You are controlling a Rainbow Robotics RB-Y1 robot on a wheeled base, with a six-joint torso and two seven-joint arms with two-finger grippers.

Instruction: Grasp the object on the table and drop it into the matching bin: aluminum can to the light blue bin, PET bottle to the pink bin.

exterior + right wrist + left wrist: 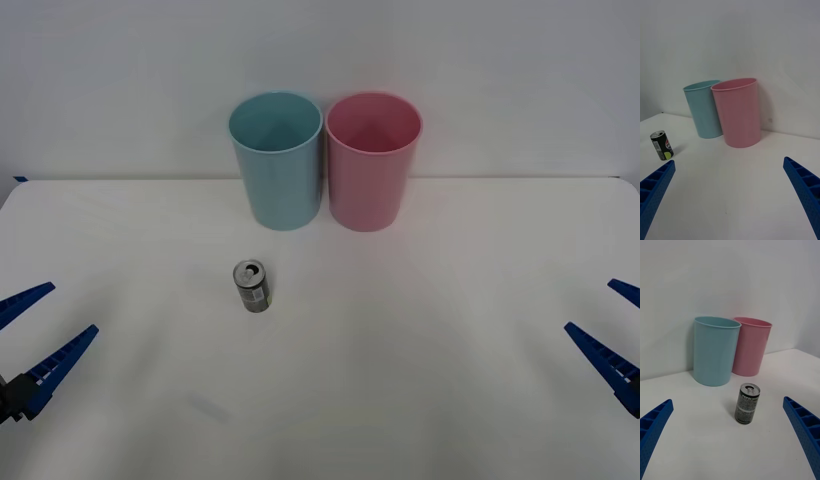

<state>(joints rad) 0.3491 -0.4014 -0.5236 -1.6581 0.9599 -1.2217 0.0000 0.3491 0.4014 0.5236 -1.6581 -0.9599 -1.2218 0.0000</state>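
Note:
A small dark aluminum can (252,286) with a silver top stands upright on the white table (400,350), in front of the light blue bin (277,159). The pink bin (371,160) stands right beside the blue one, on its right. My left gripper (32,340) is open at the table's left edge, well apart from the can. My right gripper (612,335) is open at the right edge. From the left wrist the can (748,403) stands straight ahead between the spread fingers, before the light blue bin (714,350) and pink bin (751,346). The right wrist view has the can (661,145) far to one side.
A plain white wall rises just behind the two bins. Wide bare tabletop lies around the can and between the two grippers.

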